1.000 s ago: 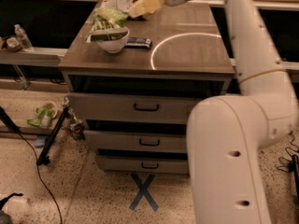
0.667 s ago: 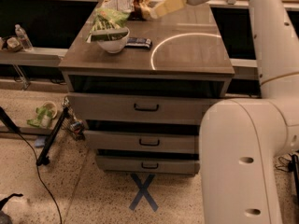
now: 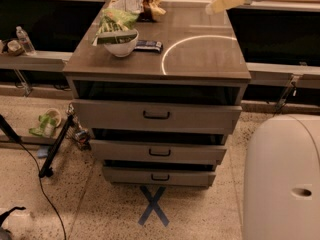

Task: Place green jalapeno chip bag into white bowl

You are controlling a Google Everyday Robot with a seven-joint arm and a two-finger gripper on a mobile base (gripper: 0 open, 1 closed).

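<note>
The green jalapeno chip bag lies in and over the white bowl, sticking out past its rim to the left and back. The bowl stands on the front left part of the cabinet top. My gripper is high at the back right of the cabinet top, well away from the bag and bowl, with nothing visibly in it.
A brown-and-yellow bag lies at the back of the brown cabinet top. A dark blue bar wrapper lies just right of the bowl. Three drawers stand partly pulled out below. My white base is at the lower right.
My gripper has moved to the right and up, away from the bags at the back left. The green bag and the bowl have stayed in place.
</note>
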